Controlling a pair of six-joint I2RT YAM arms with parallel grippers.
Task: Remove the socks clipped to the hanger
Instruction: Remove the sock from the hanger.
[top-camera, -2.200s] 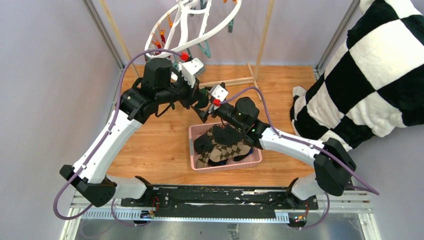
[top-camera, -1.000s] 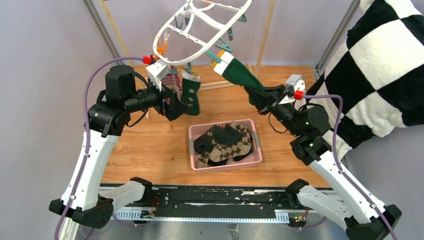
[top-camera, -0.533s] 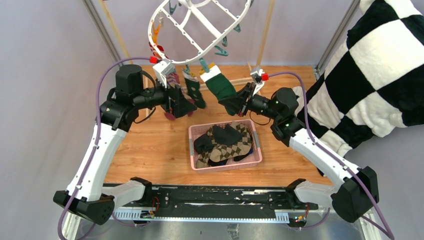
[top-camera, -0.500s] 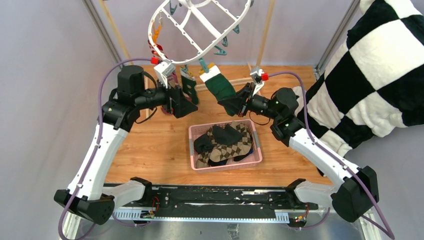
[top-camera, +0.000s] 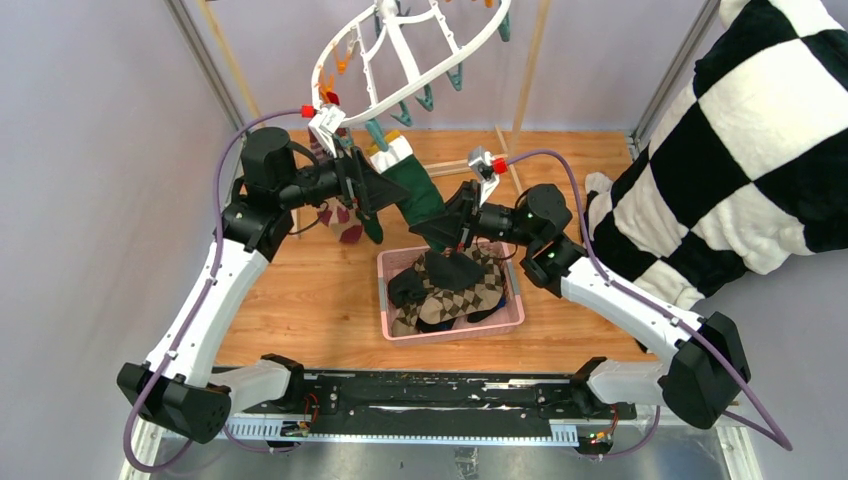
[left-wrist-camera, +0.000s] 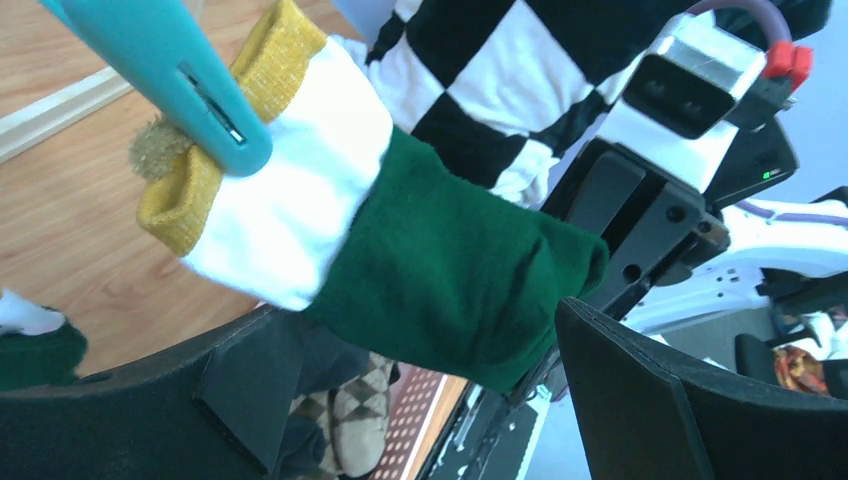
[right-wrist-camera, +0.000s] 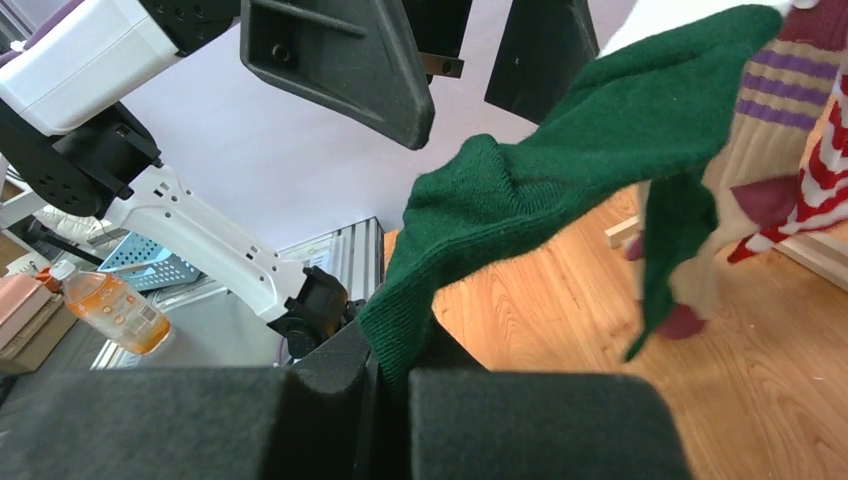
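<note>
**1. Position of the work item**
The dark green knitted sock with a white-and-mustard cuff (left-wrist-camera: 450, 280) hangs by that cuff from a teal plastic clip (left-wrist-camera: 190, 80) on the large white plastic oval hanger (top-camera: 400, 50). It is not yet released. At least 1 further item, a red-and-white striped sock (right-wrist-camera: 810, 190), hangs just behind it.

**2. Reason for the hold**
The right jaws are closed on the toe end of the sock. They hold it stretched on a diagonal, down and away from the clip. This tension probably serves to draw the cuff out of the clip.

The left jaws stand fully open, with the sock leg in front of the fingertips, not between them. This placement suits a second grasp close to the clip, where a pull acts most directly. No view confirms whether either finger touches the fabric.

The pink slotted plastic basket (top-camera: 455, 333) sits on the wooden table (top-camera: 300, 300) almost directly under the right jaws. It contains loose socks, including a brown argyle sock (top-camera: 450, 300), so a freed sock has a short drop into it.

**3. Arm pose**
The left arm (top-camera: 215, 290) rises from its base with the elbow out to the left and the wrist turned toward the centre. The right arm (top-camera: 620, 300) folds inward, and its forearm runs leftward above the basket. The 2 sets of jaws face each other at close range.
</note>
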